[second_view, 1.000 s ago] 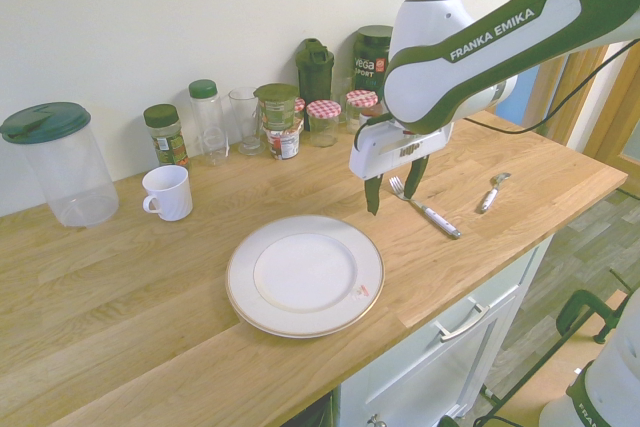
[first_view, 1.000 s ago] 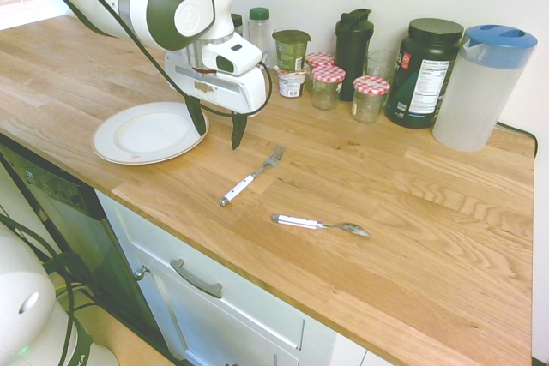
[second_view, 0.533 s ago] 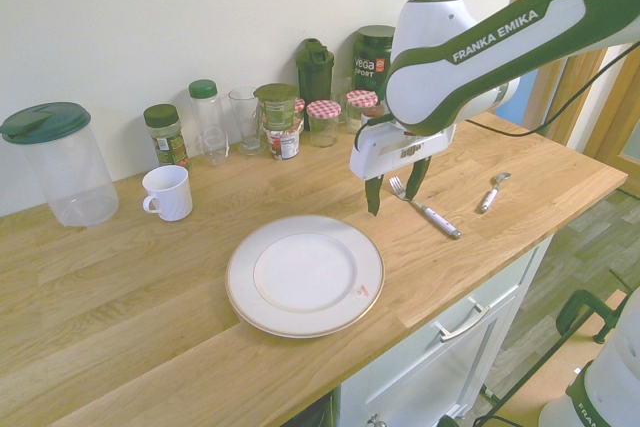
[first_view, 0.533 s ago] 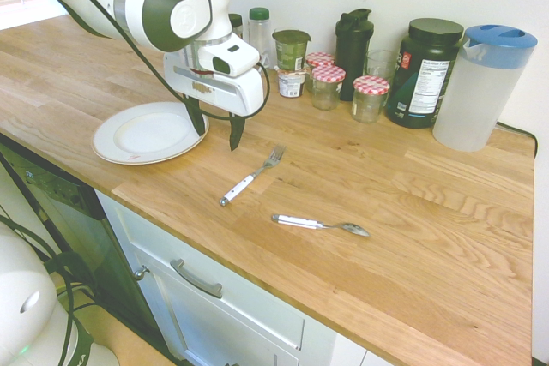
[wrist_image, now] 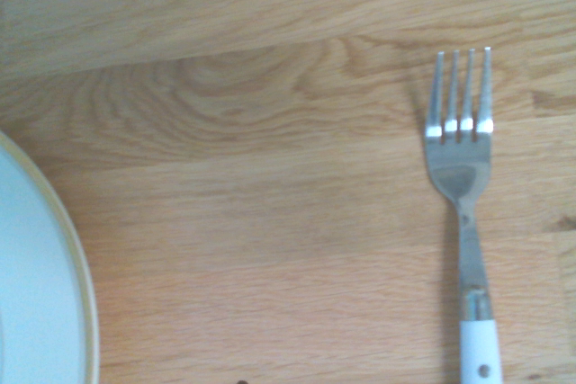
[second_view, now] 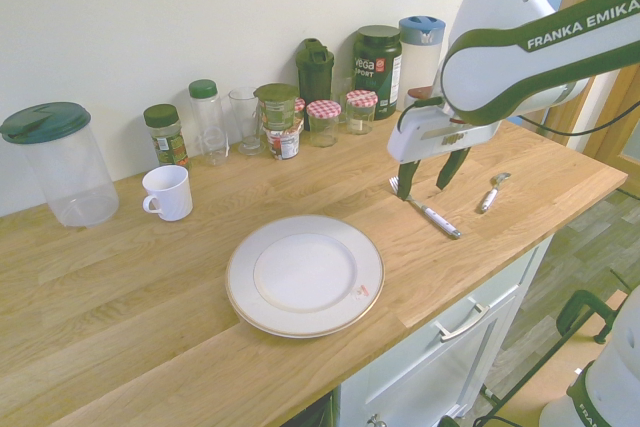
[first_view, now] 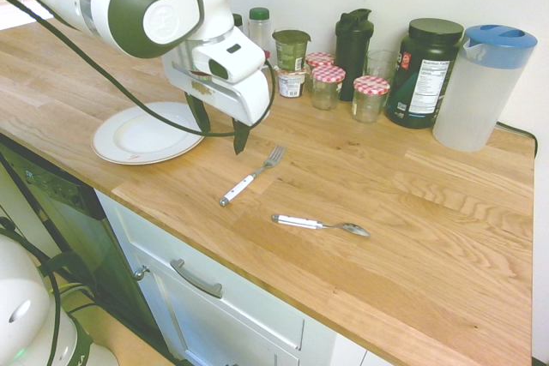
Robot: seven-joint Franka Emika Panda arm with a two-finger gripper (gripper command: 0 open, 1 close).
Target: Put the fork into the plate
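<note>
Fork: I see it lying flat on the wooden counter, white handle toward the counter's front edge, metal tines toward the back wall. It sits just beside and below my gripper, touching neither finger. From the second exterior view the fork lies directly under the gripper, its tines close to the lower finger. In the wrist view the fork appears with four tines and the start of the white handle, and an arc of the plate shows apart from it, bare wood between them.

Gripper: I read its two dark fingers as spread wide apart, pointing steeply downward, holding nothing and hanging above the counter.

Plate: round, off-white, flat on the counter on the far side of the gripper from the fork, partly hidden behind the arm's cable in the first exterior view. Nothing lies on it.

Spoon: white-handled, flat on the counter beyond the fork, farther from the gripper.

Jars with checked lids, a dark tub and a clear pitcher with a blue lid stand along the wall behind the gripper.
</note>
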